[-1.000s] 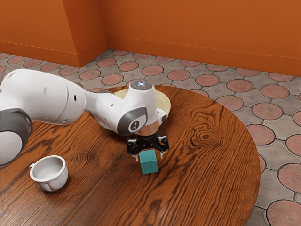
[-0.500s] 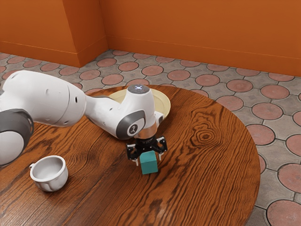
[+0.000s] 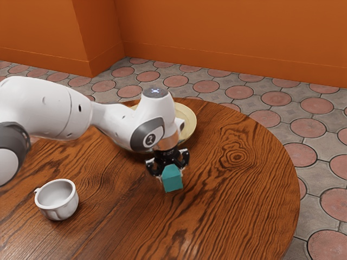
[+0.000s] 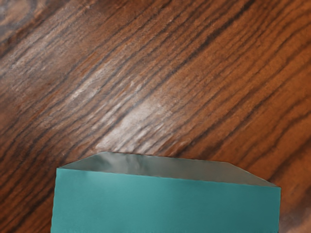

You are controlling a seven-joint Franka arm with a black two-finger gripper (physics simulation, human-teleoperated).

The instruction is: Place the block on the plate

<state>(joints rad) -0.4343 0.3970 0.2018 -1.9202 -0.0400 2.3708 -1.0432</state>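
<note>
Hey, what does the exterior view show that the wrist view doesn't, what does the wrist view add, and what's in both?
The exterior view gives the arm, the gripper shut on the block, the white cup, the pale plate partly behind the arm, the tiled floor and the orange walls.

The wrist view adds a narrow greyish face of the block, beside a broad teal one.

Both share the teal block and the table's dark-streaked wood.

Block (image 3: pixel 173 181) between fingers (image 3: pixel 160 177), plate (image 3: pixel 187 120) on table (image 3: pixel 244 200)
</note>
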